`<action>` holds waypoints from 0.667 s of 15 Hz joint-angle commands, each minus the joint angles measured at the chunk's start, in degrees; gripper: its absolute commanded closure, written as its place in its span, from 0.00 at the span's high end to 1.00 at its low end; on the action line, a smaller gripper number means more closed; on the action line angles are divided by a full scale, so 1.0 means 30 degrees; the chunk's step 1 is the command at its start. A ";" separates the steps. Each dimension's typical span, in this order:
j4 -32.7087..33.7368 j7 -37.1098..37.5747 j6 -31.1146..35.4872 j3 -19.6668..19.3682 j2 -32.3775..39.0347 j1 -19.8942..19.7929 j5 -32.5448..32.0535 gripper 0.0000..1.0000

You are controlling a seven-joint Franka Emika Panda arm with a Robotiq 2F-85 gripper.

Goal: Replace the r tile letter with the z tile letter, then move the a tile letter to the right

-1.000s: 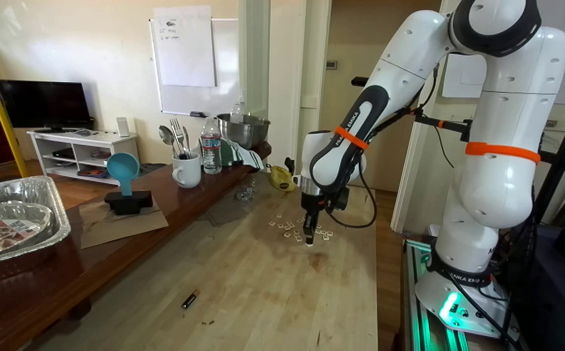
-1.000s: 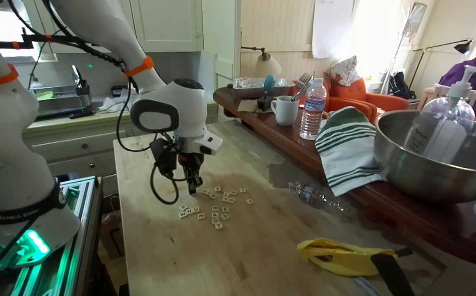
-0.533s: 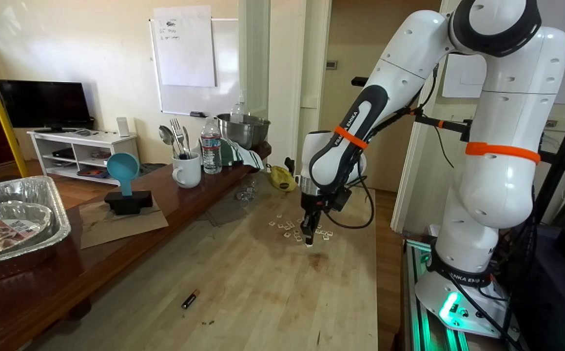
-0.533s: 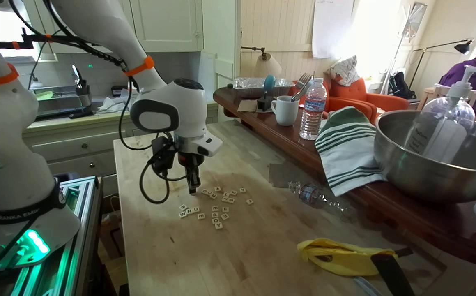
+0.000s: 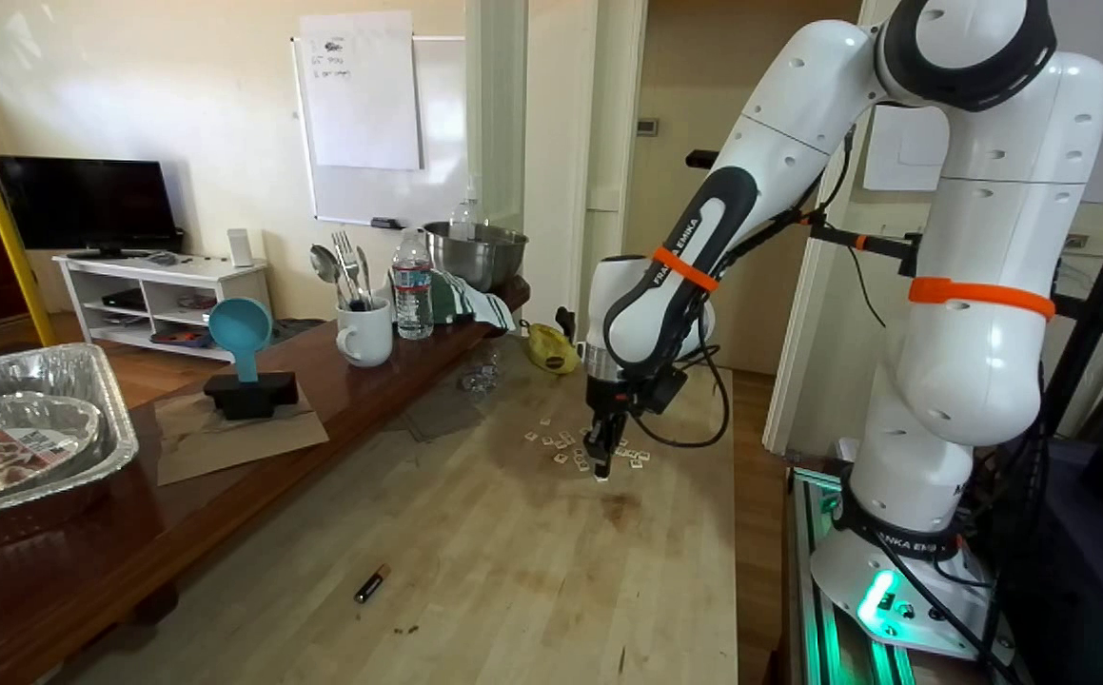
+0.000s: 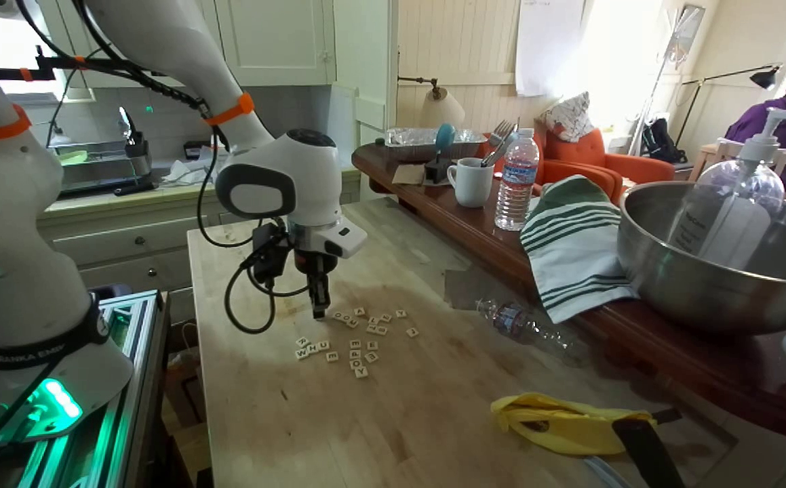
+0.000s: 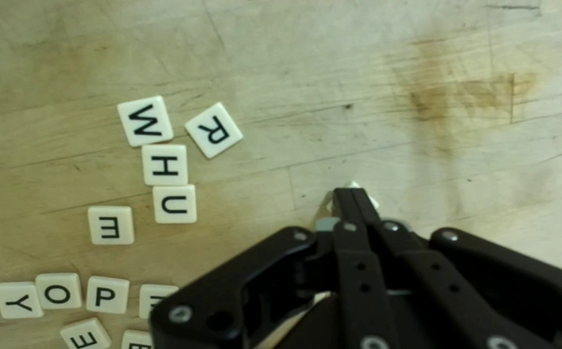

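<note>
My gripper (image 7: 350, 191) has its two black fingers pressed together, with no gap between them. Its tips stand over a white tile (image 7: 372, 200), mostly covered, so its letter is hidden. In both exterior views the gripper (image 5: 600, 471) (image 6: 319, 314) points down at the table beside the tile group. The R tile (image 7: 214, 130) lies tilted beside the W tile (image 7: 145, 120), left of and above the fingertips in the wrist view. A tile that looks like A (image 6: 359, 312) lies to the gripper's right in an exterior view. I cannot make out a Z tile.
H (image 7: 165, 165), U (image 7: 174, 204) and E (image 7: 111, 225) tiles lie near the W. A row with Y (image 7: 19, 300), O and P is below. On the table are a battery (image 5: 372, 583), a crumpled bottle (image 6: 525, 324) and a yellow bag (image 6: 562, 423). A raised brown ledge (image 5: 323, 447) borders it.
My gripper has turned about its upright axis, its cable swinging left in an exterior view. The fingertips stay at nearly the same place. The other tiles have not visibly moved.
</note>
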 commanded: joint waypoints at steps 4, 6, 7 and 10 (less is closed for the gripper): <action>0.0099 0.1522 0.1149 -0.0015 0.0602 0.0222 -0.1178 0.00; 0.0139 0.1755 0.1164 -0.0018 0.0655 0.0235 -0.1419 0.00; 0.0168 0.1853 0.1110 -0.0023 0.0659 0.0235 -0.1541 0.00; 0.0245 0.2144 0.1108 -0.0038 0.0717 0.0231 -0.1880 0.00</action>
